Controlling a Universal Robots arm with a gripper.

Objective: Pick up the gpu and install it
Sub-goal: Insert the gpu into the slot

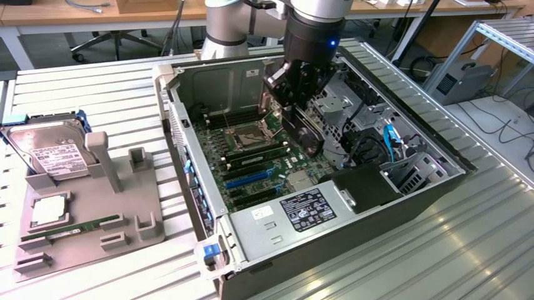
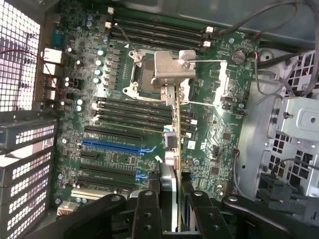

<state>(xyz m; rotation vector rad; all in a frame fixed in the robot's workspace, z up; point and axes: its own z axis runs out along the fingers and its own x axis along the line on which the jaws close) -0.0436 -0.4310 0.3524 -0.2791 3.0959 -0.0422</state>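
Hanging edge-on from the gripper [image 1: 291, 87], the gpu [image 1: 306, 132] sits in the upper middle of the exterior view. It is inside the open computer case [image 1: 334, 262], which lies on its side on the slatted table [image 1: 467, 250]. The gripper is clamped on the card's upper edge, and the card's black face slopes down from the jaws toward the motherboard [image 1: 250, 156]. Whether its lower end touches the board cannot be told.

In the wrist view the card runs as a thin line straight out from between the two black fingers [image 2: 147, 209]. Its silver end bracket [image 2: 172, 67] lies over the CPU socket [image 2: 144, 74], and the blue expansion slot [image 2: 117, 144] is beside the card but apart from it.

At the exterior view's left, a grey holder [image 1: 92, 206] carries a hard drive [image 1: 50, 153] and a RAM stick [image 1: 71, 230].
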